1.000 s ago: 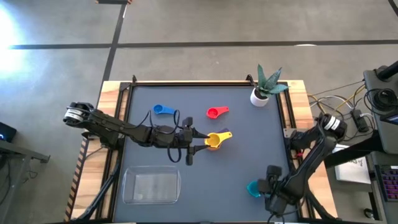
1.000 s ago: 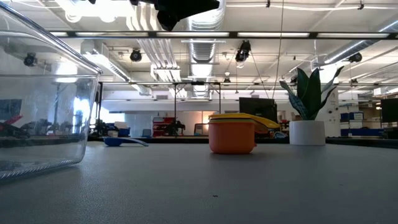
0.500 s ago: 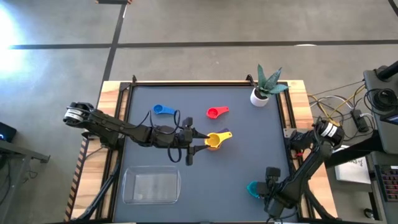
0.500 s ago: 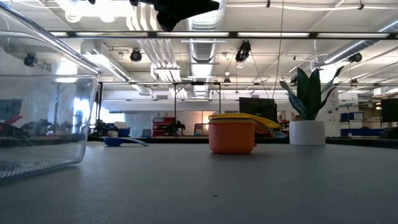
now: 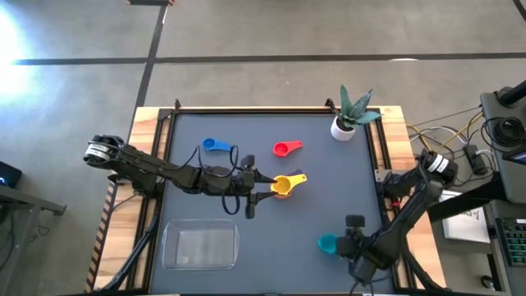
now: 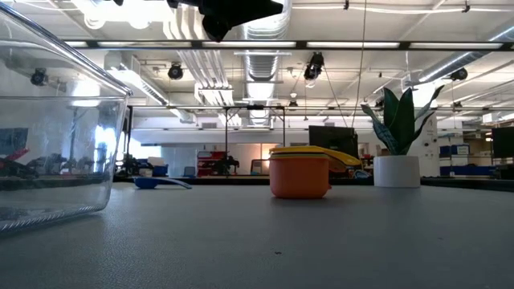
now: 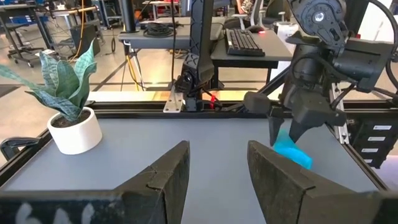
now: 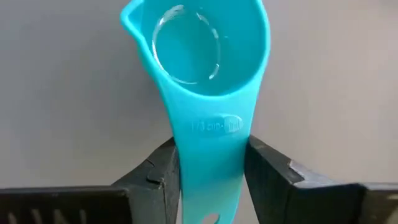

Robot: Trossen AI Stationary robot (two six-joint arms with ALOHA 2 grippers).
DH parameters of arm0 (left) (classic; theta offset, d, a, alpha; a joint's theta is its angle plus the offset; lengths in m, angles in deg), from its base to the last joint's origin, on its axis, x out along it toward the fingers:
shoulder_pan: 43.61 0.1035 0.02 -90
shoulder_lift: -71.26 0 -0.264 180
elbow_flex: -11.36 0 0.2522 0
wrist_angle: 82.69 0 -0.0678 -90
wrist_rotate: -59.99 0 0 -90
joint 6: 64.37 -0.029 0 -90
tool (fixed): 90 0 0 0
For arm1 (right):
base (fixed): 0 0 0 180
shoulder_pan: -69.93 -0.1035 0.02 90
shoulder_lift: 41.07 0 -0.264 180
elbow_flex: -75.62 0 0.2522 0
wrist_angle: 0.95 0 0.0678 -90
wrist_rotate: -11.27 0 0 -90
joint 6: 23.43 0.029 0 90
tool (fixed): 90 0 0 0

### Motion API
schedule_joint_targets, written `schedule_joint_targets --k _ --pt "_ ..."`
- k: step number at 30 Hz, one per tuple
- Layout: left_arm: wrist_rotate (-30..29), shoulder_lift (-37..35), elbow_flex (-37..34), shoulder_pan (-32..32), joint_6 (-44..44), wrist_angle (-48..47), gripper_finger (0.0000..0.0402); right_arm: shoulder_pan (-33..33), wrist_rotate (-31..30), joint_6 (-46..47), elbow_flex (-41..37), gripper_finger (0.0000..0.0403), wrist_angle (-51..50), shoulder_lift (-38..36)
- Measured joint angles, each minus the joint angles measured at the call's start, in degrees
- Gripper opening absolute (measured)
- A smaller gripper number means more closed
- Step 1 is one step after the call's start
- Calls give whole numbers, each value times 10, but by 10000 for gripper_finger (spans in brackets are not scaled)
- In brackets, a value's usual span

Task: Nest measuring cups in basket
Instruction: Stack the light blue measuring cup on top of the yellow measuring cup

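1. The right gripper (image 8: 208, 180) has its two dark fingers (image 8: 155, 177) pressed against either side of the teal measuring cup's (image 8: 199, 74) flat handle; the grip looks closed on the plastic, bowl pointing away from the wrist, near the table's front right in the overhead view (image 5: 329, 244)

2. The left gripper (image 5: 253, 182) hovers mid-table just beside the yellow and orange cups (image 5: 282, 186), which sit one inside the other; its fingers (image 7: 165, 177) stand partly apart with nothing between them

3. The blue cup (image 5: 215, 145) and the red cup (image 5: 285, 149) lie apart on the far half of the grey table (image 5: 329, 189), the white plant pot (image 5: 343, 127) at the far right corner; purple and green cups cannot be made out

4. The clear basket (image 5: 201, 245) stands at the front left, well apart from the teal cup, with nothing visible inside it

5. Judged from its look, the teal cup is light, stiff moulded plastic, smooth and likely slippery; the handle is the natural hold, but a narrow pinch there could let the bowl swing or twist

6. A hold closer to the bowl would probably steady it for the carry across to the basket
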Motion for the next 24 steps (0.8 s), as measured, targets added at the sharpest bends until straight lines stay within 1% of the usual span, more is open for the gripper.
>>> schedule_joint_targets --k 1,3,9,11,15,24 --pt "0 0 0 0 0 -1 145 8 -9 -15 0 123 0 -1" --pt "0 0 0 0 0 0 145 26 -24 -46 0 91 -1 -1" --pt "0 0 0 0 0 -4 145 96 -64 -151 0 35 -1 -1" --pt "0 0 0 0 0 -8 145 121 -65 -178 0 14 0 -1" --pt "0 0 0 0 0 -9 145 150 -53 -211 -1 6 4 -1" --pt "0 0 0 0 0 -23 145 159 -65 -222 -2 9 4 -5"
